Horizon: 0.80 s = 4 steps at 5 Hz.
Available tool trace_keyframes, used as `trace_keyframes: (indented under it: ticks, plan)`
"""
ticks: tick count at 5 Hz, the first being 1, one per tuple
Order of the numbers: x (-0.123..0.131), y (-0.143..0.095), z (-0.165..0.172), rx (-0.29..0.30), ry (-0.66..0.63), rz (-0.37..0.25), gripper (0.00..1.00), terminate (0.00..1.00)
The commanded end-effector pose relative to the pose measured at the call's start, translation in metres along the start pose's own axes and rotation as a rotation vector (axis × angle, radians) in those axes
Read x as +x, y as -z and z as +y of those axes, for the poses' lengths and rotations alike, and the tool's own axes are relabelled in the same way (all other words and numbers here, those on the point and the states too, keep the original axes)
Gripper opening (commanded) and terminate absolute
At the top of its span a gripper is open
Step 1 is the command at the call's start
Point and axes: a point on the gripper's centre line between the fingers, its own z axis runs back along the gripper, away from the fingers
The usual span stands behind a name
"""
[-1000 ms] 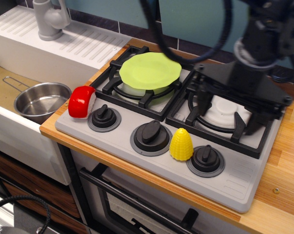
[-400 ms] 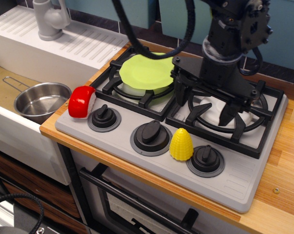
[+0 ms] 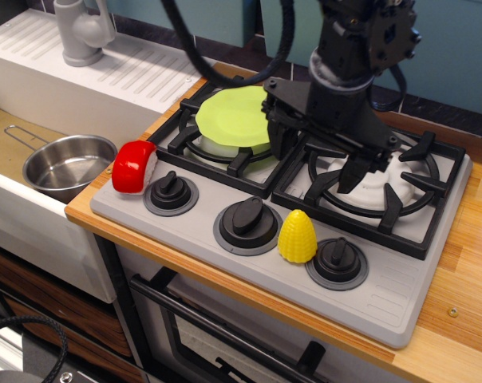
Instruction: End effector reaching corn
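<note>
Listing the scene, with the stove as landmark:

Stove (image 3: 385, 307): grey toy hob with two black grates and three black knobs along its front strip; it sits on a wooden counter.
Corn (image 3: 297, 236): on the stove's front strip, upright on its flat base, between the middle knob (image 3: 247, 223) and the right knob (image 3: 337, 262); it looks to touch or nearly touch the right knob's ring.
Corn axis: long axis vertical, rounded tip pointing up, kernel rows running base to tip.
End effector (image 3: 314, 162): hangs over the seam between the stove's two grates, behind and above the corn and apart from it.
Gripper state: released; the two dark fingers stand wide apart, pointing down, with nothing between them.
Fingers: the left-hand one (image 3: 278, 145) is over the rear-left grate's edge, the other (image 3: 351, 172) over the right burner.
Open room: the space straight above the corn is free; the strip in front of it runs a short way to the stove's front edge.
Close edges: knobs flank the corn on both sides, the grate front rail lies just behind it.
Green plate (image 3: 233, 118): on the stove's left grate, partly hidden by the end effector.
Red-and-white toy (image 3: 134, 166): at the stove's front-left corner, beside the left knob (image 3: 170, 192).
Steel pot (image 3: 67, 166): in the sink left of the stove.
</note>
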Motion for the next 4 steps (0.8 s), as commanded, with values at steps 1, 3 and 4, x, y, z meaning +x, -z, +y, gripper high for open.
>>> trace_keyframes:
  ticks: [1,3,4]
  plan:
    - [0.005,-0.001,-0.004,-0.007,-0.028,-0.070,1.00,0.00]
    - [-0.010,0.004,-0.012,0.006,-0.047,-0.072,1.00,0.00]
    - [-0.013,0.006,-0.013,0.005,-0.052,-0.070,1.00,0.00]
